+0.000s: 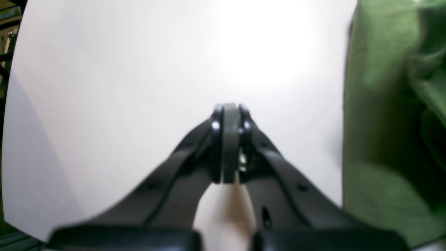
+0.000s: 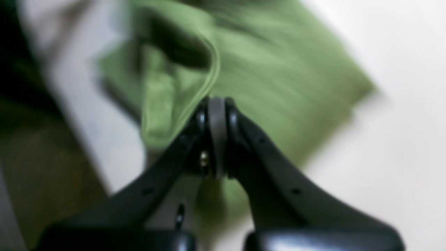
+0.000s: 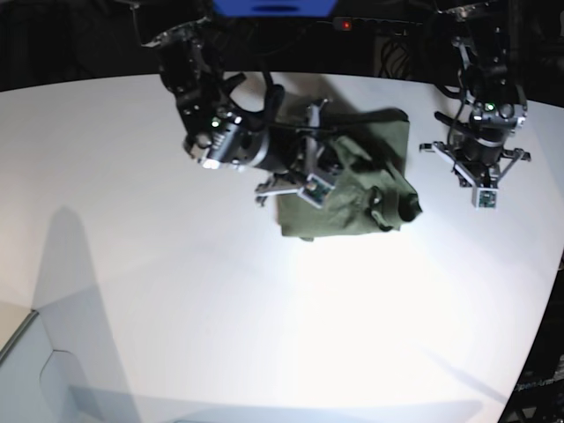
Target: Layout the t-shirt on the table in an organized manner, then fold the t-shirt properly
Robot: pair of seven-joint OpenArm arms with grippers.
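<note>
A: Where's the shirt [image 3: 352, 189]?

B: Bunched at the table's [image 3: 132, 264] far middle. The right gripper [image 2: 216, 104] is pinched shut on a hem edge; the left gripper [image 1: 228, 111] is closed, empty, beside it.

A: How to proceed?

B: Probably lift slowly, drawing the cloth flat.

A: Orientation?

B: Too crumpled; no clear long axis.

The right wrist view is blurred. Beyond the right gripper's [image 2: 217, 104] fingertips the t-shirt [image 2: 278, 80] smears; a hem perhaps meets them, unclear. Right of the left gripper [image 1: 229, 108] the shirt is cropped. In the base view the right arm covers the shirt's left part.
</note>
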